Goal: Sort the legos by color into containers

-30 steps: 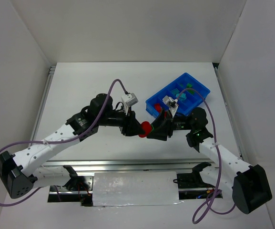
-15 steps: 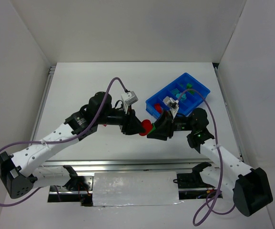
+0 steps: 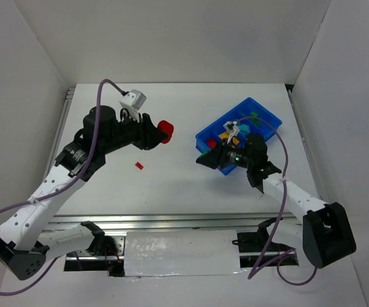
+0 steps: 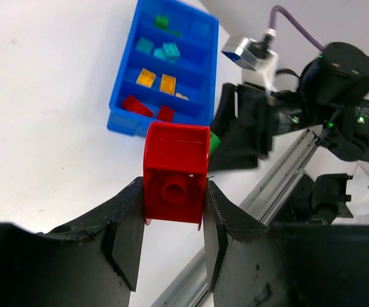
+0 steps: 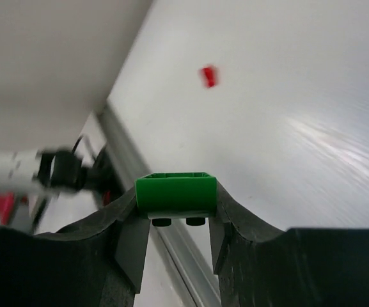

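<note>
Near end of the blue tray (image 3: 266, 109) behind the right arm (image 3: 256, 157)

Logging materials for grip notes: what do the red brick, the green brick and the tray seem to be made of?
Red brick: apparently hard moulded plastic, smooth and slightly glossy, with crisp edges and a moulded round tube on its face.
Green brick: likely the same plastic, with a smooth, evenly coloured face.
Tray: probably rigid plastic, judging by the uniform bright blue and thin moulded dividers.
</note>
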{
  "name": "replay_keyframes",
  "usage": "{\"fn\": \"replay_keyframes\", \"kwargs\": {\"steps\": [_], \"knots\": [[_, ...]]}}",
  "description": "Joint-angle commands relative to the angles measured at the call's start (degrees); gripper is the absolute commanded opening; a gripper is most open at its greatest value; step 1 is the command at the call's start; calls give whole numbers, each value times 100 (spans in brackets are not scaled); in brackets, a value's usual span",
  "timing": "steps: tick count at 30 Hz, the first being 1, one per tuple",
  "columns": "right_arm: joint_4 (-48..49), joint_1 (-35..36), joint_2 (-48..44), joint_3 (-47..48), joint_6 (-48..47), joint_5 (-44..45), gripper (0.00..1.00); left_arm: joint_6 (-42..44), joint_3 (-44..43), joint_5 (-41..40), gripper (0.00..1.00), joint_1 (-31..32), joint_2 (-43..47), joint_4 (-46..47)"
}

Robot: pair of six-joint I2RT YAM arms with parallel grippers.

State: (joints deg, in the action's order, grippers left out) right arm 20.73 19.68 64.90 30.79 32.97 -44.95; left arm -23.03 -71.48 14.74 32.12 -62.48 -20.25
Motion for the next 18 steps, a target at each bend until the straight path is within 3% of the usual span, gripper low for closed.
{"fn": "replay_keyframes", "kwargs": {"steps": [1, 5, 11, 18], "knots": [[-1818, -472, 362, 1223, 288, 2509, 0, 96, -244, -393, 0, 5, 253, -417], [-3495, -1378, 1602, 2799, 447, 3658, 0, 219, 55, -516, 0, -4, 508, -672], [-4068, -2450, 3264, 4321, 789, 3721, 4, 413, 846, -604, 0, -13, 1018, -770], [-4543, -2803, 4363, 5622, 887, 4046, 6, 448, 1102, -358, 0, 5, 1133, -647]]}}
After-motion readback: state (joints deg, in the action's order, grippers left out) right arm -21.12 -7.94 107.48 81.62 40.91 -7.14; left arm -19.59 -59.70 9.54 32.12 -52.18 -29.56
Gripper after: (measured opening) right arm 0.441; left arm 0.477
